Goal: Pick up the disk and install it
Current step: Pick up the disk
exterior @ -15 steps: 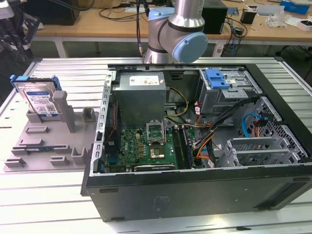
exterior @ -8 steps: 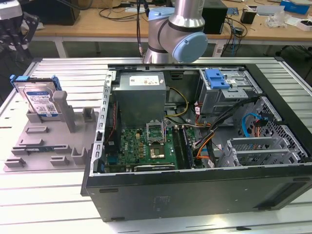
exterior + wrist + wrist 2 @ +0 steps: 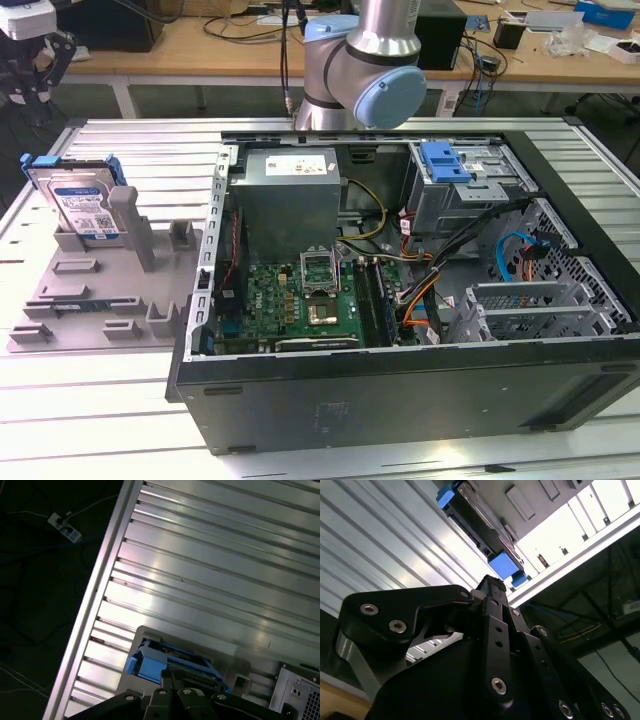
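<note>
Here, I am watching from afar as the disk (image 3: 85, 205) is standing on edge in a slot of the grey holder (image 3: 100, 290). It is just beside the open computer case (image 3: 400, 400), on the exterior view's left of it. The holder is propping it upright, I judge, so that its broad faces and its blue carrier bracket (image 3: 40, 162) are lying free for a grasp from above. Laid flat, they would be pressing against the slatted table (image 3: 150, 140).

The case is lying on its side with the panel off, which is leaving the drive cage (image 3: 480, 195) in its far corner reachable from above. A blue latch piece (image 3: 445, 160) is sitting on top of that cage.

In the second wrist view the gripper (image 3: 492, 587) is hanging outside the case, out by the holder. It is near the disk (image 3: 475, 525) but apart from it, so the disk is not in its hold. The hand is standing shut.

By my reading the pick-up is not yet made, and nothing of the install is done.
</note>
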{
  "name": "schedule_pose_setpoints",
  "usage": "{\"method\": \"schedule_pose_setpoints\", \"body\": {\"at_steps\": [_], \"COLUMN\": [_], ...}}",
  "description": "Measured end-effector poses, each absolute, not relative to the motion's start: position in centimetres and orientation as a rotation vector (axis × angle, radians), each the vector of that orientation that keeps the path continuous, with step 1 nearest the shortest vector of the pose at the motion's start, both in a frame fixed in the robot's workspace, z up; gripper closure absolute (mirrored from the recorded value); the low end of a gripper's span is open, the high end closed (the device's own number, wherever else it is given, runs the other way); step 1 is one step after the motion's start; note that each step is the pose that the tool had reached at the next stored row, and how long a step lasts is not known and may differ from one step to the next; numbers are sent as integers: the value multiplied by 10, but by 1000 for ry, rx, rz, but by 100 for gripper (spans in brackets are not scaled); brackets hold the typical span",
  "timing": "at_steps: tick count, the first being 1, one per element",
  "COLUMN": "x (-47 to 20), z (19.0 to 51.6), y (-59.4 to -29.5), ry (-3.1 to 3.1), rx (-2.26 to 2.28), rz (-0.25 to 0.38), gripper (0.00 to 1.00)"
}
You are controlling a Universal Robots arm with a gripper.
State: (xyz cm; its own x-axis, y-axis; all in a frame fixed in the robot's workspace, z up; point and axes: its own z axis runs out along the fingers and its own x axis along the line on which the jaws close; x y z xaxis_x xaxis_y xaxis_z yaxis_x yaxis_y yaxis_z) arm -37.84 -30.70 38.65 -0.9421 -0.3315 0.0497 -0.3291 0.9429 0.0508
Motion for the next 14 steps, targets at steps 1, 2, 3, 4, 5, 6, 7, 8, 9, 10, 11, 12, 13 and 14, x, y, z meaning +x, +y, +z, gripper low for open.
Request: {"method": "schedule_pose_setpoints", "body": {"at_steps": [1,2,3,4,5,6,7,8,9,10,11,12,13,14], "x": [-378,-378,-378,-378,-378,-378,-378,-378,-378,-378,-378,-378,-378,-378], "z": [386,386,386,386,386,386,386,386,386,386,385,385,385,384], "y": [-307,-307,-307,-307,-307,-307,-307,-307,-307,-307,-307,-307,-307,-307], "ry": [-3031,-3026,-3020,-3014,-3009,-3003,-2995,-2987,-2978,-2967,-2958,-2952,-2940,-2926], "rx": [549,571,597,621,643,669,701,729,764,802,833,854,891,936], "rz": [-61,-58,-56,-54,-53,-51,-50,-48,-45,-42,-38,-36,-33,-30], "gripper": [89,89,89,89,89,89,89,89,89,89,89,89,89,89]}}
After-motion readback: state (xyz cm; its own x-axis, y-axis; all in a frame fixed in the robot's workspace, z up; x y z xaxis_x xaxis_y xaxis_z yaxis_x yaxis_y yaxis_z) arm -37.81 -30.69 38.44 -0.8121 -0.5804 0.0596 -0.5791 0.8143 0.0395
